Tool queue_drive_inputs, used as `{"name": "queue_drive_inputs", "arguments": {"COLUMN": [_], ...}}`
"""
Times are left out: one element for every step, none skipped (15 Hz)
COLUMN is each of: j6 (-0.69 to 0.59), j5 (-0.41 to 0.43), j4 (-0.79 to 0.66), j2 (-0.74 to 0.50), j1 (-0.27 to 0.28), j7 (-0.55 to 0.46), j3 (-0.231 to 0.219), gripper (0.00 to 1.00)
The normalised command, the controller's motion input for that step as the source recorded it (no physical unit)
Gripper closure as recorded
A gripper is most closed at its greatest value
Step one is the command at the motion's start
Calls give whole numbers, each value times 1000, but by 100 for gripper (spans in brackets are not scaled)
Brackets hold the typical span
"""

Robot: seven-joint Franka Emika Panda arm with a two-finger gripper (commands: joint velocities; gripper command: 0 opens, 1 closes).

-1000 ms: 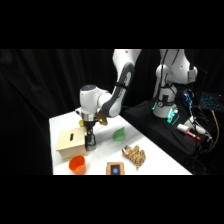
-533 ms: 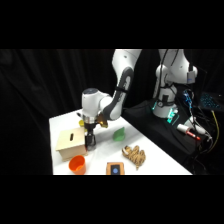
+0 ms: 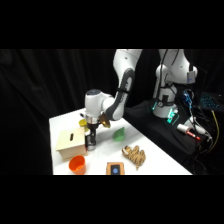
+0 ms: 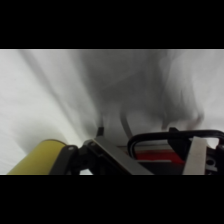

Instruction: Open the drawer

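Drawer (image 3: 70, 143) sits in its light tan wooden box at the table's (image 3: 160, 155) left side, roughly nine o'clock from the table's centre, dark slot on top. Whether it is slid out at all cannot be told from the side view. Immediately right of the box, the gripper (image 3: 91, 144) hangs down at the box's right face, touching or just short of it. In the wrist view a black loop handle (image 4: 172, 139) arcs over a reddish strip at about five o'clock, with one pale finger (image 4: 196, 156) just beside it; the jaws are fully open, not clamped on the handle. An orange bowl (image 3: 77, 163) stands at six o'clock from the box. Further right lie a blue-screened device (image 3: 116, 169), a tan bundled object (image 3: 134, 154) and a green object (image 3: 119, 134).
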Motion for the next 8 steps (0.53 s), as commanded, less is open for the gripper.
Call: {"name": "queue_drive_inputs", "arguments": {"j6": [158, 152, 151, 145, 145, 141, 137, 130], "j5": [150, 150, 144, 135, 139, 152, 168, 184], "j4": [-399, -418, -432, -434, -425, -409, -385, -356], "j2": [-321, -342, -358, -362, -358, -347, -331, -308], "j1": [-19, -25, -20, -9, -19, -45, -77, -107], "j7": [-201, -210, -212, -206, -215, -230, -247, -261], "j3": [-2, 5, 3, -6, 6, 33, 63, 92], "gripper": [0, 0, 0, 0, 0, 0, 0, 0]}}
